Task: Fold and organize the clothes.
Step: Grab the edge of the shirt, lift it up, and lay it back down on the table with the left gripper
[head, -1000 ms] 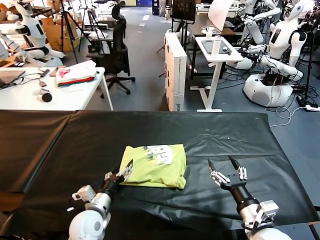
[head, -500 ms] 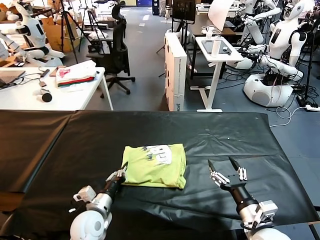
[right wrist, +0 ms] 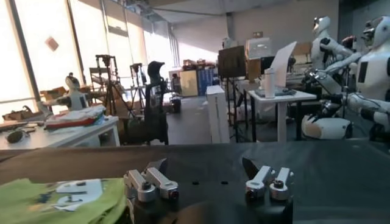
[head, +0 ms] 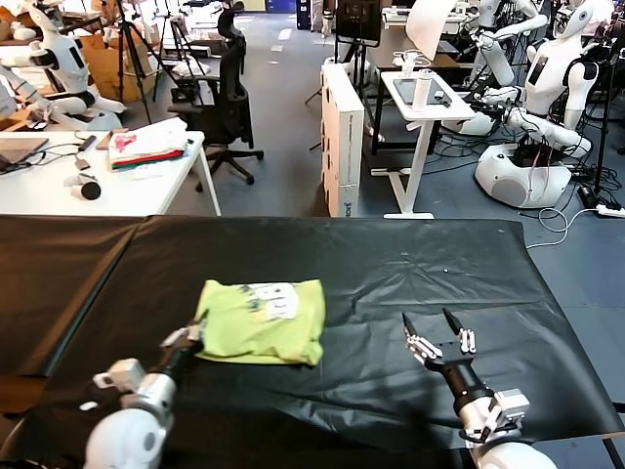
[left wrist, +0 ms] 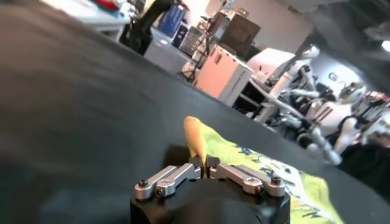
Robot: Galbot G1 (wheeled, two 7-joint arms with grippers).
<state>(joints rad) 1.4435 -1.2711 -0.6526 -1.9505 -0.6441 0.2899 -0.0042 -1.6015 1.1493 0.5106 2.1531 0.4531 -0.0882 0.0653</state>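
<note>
The folded T-shirt (head: 260, 321) lies flat on the black table (head: 410, 274), a lime-yellow rectangle with a white printed patch facing up near its far edge. It sits left of the table's middle, toward the robot's side of the cloth-covered surface.

At its near left corner, the left gripper (head: 187, 339) has the fabric. The jaws are pinched tight on the shirt's edge, and from the left wrist camera you see that corner (left wrist: 195, 139) lifted into a small yellow peak rising from between the closed fingertips, with the rest of the shirt (left wrist: 274, 176) spreading away flat behind it. The left arm comes in low over the table from the near left.

Over on the other side, the right gripper (head: 436, 329) hovers above the table, well apart from the shirt, its two fingers spread wide with nothing between them. The right wrist camera shows the same: both fingers (right wrist: 150, 181) apart, and the shirt (right wrist: 61, 196) off to one side, not touched.

Beyond the black table stands a white desk (head: 146, 186) carrying a pile of white, pink and red fabric (head: 148, 145), with an office chair (head: 227, 98) just beside it. Farther right are a small white standing desk (head: 422, 103) and a white robot (head: 547, 107) on the floor.
</note>
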